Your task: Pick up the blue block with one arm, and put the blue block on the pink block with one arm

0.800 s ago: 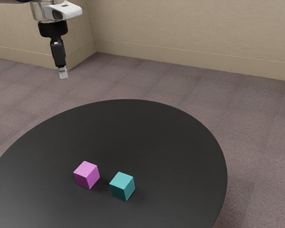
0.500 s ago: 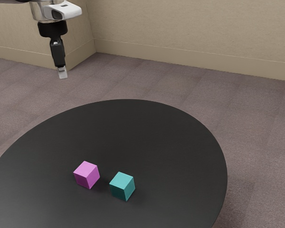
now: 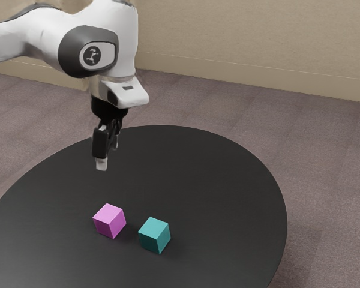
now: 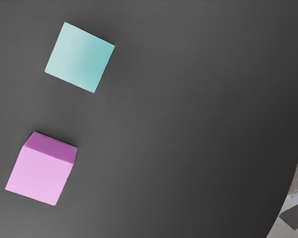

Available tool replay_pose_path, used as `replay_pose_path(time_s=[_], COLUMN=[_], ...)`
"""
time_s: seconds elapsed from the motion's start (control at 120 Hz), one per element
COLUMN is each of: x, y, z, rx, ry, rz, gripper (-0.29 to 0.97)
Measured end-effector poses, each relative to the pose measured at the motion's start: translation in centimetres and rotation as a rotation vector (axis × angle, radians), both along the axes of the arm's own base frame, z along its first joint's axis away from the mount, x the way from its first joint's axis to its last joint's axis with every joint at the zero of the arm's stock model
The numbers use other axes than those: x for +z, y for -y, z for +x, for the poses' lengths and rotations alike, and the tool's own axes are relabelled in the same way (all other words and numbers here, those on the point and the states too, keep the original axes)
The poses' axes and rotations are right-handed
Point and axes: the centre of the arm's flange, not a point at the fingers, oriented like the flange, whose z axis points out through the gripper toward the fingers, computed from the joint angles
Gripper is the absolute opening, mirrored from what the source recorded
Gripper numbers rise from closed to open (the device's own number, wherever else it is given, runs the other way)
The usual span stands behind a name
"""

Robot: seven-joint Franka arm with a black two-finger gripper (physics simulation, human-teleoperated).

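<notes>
1. A mauve carpeted floor [image 3: 324, 150] runs back to a beige wall [image 3: 258, 30] with a pale skirting board along its foot.
2. A round black table [image 3: 228, 180] takes up the lower part of the exterior view, its near edge cut off by the frame.
3. The white Franka arm [image 3: 78, 42] comes in from the exterior view's upper left and bends down over the far-left part of the tabletop, its wrist pointing straight down.
4. The black gripper [image 3: 100, 164] hangs in the air above the table, clear of its surface and well apart from both blocks. It is seen side-on, so how far open it stands cannot be told. It has hold of nothing; both blocks sit on the table.
5. The pink block [image 3: 109, 220] rests flat on the table near the front, almost directly below the gripper in the exterior view.
6. The blue block [image 3: 154, 234] – teal in this render – rests flat on the table just beside the pink block, on the exterior view's right and a little nearer the camera. A narrow strip of bare tabletop separates the 2.
7. In the wrist view the blue block [image 4: 79, 57] and the pink block [image 4: 41, 169] lie apart, each turned at a slight angle to the other.
</notes>
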Motion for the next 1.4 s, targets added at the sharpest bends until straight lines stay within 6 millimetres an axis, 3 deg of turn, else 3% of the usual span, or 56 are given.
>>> replay_pose_path(time_s=[0.05,0.125,0.208,0.292,0.383,0.475,0.542,0.6,0.683,0.85,0.992,1.158,1.4], x=[-5.0,-8.9,-9.3,-9.3,-13.2,-15.6,-15.9,-16.1,-18.6,-21.3,-22.1,-22.8,-23.1], y=[-0.3,0.8,3.1,4.3,4.5,4.2,4.1,2.8,0.7,0.2,0.1,-1.5,-0.7], z=[0.4,2.3,3.8,3.3,-0.1,-0.1,0.0,-0.6,-2.0,-1.7,-1.3,-0.7,0.9], rx=[-0.030,-0.109,-0.229,-0.325,-0.385,-0.404,-0.421,-0.416,-0.405,-0.433,-0.459,-0.383,-0.346], ry=[-0.033,-0.038,0.020,0.075,0.098,0.148,0.202,0.239,0.248,0.272,0.293,0.300,0.285], rz=[-0.037,-0.125,-0.156,-0.136,-0.131,-0.200,-0.219,-0.203,-0.192,-0.239,-0.259,-0.282,-0.326], gripper=[0.68,0.68,0.68,0.68,0.68,0.68,0.68,0.68,0.68,0.68,0.68,0.68,0.68])
